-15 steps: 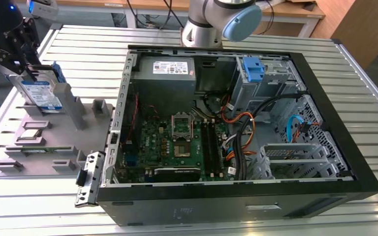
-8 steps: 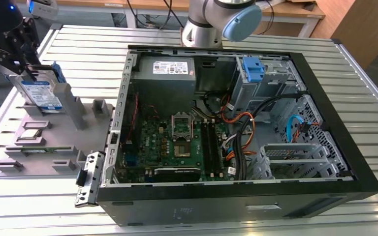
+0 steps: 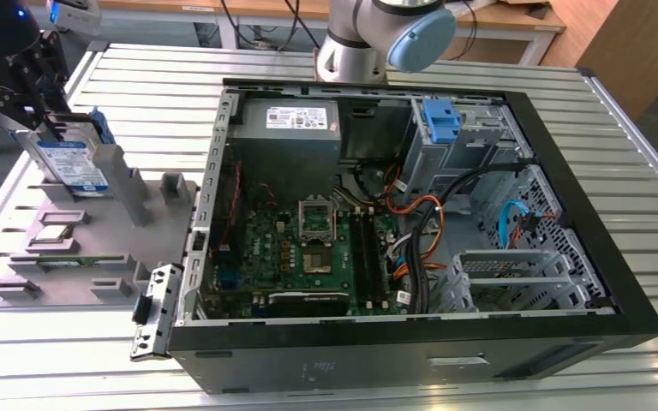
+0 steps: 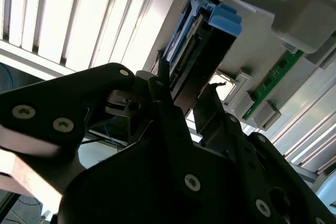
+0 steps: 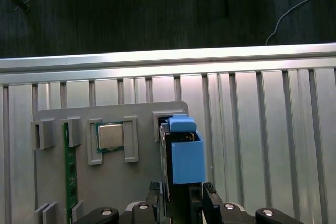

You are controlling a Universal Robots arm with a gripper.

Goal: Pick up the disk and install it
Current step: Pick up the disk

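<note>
The disk (image 3: pixel 78 167) stands on edge, slightly tilted, in a slot of the grey fixture plate (image 3: pixel 32 265) at the exterior view's left. It is silver-grey with a blue-and-white label and blue side rails. My gripper (image 3: pixel 45 124) comes down on its top edge. In the first wrist view the disk (image 5: pixel 184 156) is edge-on and the gripper (image 5: pixel 182 196) has a dark finger pressed against each side. In the second wrist view the disk (image 4: pixel 194 51) runs away from between the fingers of the gripper (image 4: pixel 186 93). The gripper is shut on the disk.
The open black computer case (image 3: pixel 620 282) lies flat beside the plate, showing a motherboard (image 3: pixel 306 248), a grey power supply (image 3: pixel 289 120), a blue bracket (image 3: pixel 441 120) in the drive bay and loose cables. The plate also holds a processor chip (image 5: pixel 109 136) and a green memory stick (image 5: pixel 67 177).
</note>
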